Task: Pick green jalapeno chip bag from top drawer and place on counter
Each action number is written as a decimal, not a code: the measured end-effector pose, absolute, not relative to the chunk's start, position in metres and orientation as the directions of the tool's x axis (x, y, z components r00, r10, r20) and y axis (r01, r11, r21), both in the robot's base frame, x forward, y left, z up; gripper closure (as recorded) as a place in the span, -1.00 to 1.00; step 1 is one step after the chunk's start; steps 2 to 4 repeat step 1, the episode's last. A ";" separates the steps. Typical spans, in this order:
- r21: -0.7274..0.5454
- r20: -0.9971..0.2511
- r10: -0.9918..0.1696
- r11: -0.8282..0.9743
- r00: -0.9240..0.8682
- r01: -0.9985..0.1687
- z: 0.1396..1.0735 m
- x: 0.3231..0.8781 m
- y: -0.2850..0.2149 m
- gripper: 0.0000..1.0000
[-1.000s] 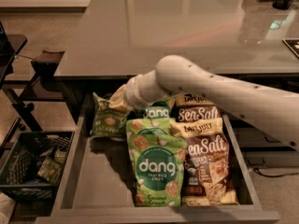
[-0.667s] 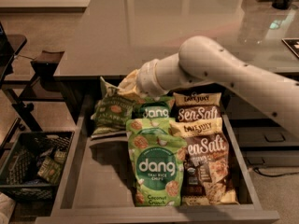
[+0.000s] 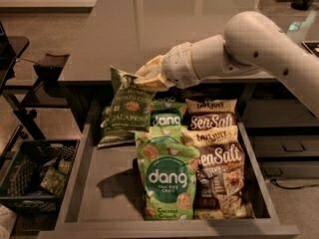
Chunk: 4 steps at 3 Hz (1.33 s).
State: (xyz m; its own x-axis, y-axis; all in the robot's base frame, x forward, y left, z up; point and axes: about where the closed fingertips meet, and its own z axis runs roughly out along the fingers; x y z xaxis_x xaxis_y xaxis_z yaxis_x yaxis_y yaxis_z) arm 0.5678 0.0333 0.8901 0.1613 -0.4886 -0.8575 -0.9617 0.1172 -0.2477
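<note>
1. The green jalapeno chip bag is held upright over the back-left part of the top drawer.
2. Its top edge is clamped by the gripper, above the drawer's back.
3. Dang bags are stood inside the drawer.

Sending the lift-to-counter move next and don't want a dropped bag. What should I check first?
1. Grasp: gripper, above the drawer's back left, is shut on the top edge of the green jalapeno chip bag: ok.
2. Bag attitude: it hangs upright, label facing the camera: ok.
3. Bag bottom free of the top drawer and the packet under it: cannot tell.
4. Neighbours: dang bag and Sea Salt bags stand upright, apart from the gripper: ok.
5. Landing spot: the counter just behind the gripper shows bare surface: ok.
6. Bag on the counter: not ok, not yet done.
</note>
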 end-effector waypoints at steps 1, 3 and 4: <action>-0.243 -0.858 -0.487 0.107 0.163 -0.964 0.892 0.565 0.034 1.00; -0.243 -0.858 -0.487 0.107 0.163 -0.964 0.892 0.565 0.034 1.00; -0.243 -0.858 -0.487 0.107 0.163 -0.964 0.892 0.565 0.034 1.00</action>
